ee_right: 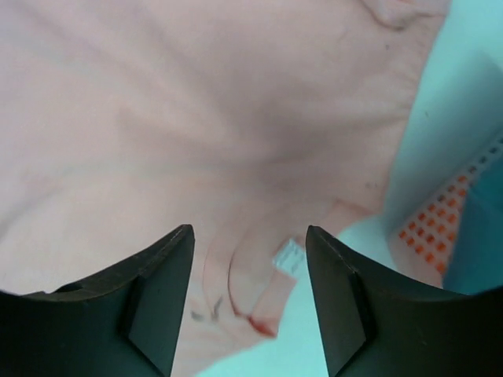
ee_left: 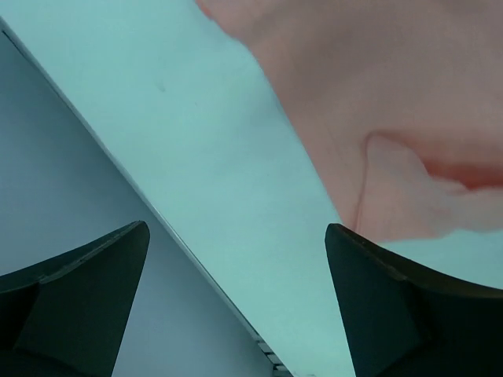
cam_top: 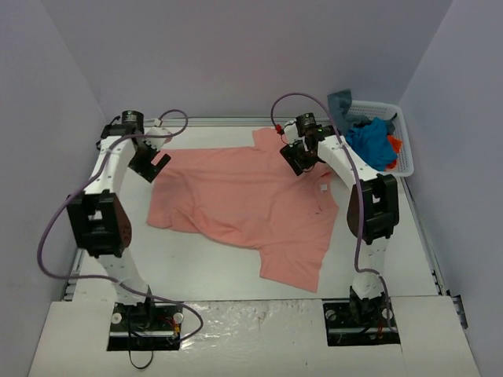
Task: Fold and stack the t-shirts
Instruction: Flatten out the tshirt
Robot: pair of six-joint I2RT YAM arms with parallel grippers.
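You have the table (cam_top: 212,267) with one salmon-pink t-shirt (cam_top: 251,204) spread across its middle. It lies sideways, with the collar end to the right and the hem end to the left. One lobe of cloth trails toward the near right. It is laid out but not flat, with creases across the body and a far-left corner that looks turned over on itself.

The white lattice basket (cam_top: 406,153) sits at the far right corner. It holds a bright blue t-shirt (cam_top: 369,141), a bit of an orange-red one (cam_top: 394,144), and a slate grey-blue one (cam_top: 340,100) hanging over its left rim.

Your left gripper (ee_left: 236,236) hangs by the shirt's far-left corner with its fingers spread wide. There is only bare table between them and they hold nothing. Your right gripper (ee_right: 250,232) hovers over the collar area with its fingers partly apart. The cloth lies below them, and nothing looks pinched. The small white neck label (ee_right: 288,257) shows just beyond its fingertips.

My reading is that you are at the lay-out step for the first shirt, with no fold made yet.

Next you probably need both grippers down on the far edge. Put the left on that turned corner and the right near the collar or far sleeve, then pinch a single layer. Tug outward to flatten the cloth before the first fold, and take care to keep the trailing near lobe from bunching.
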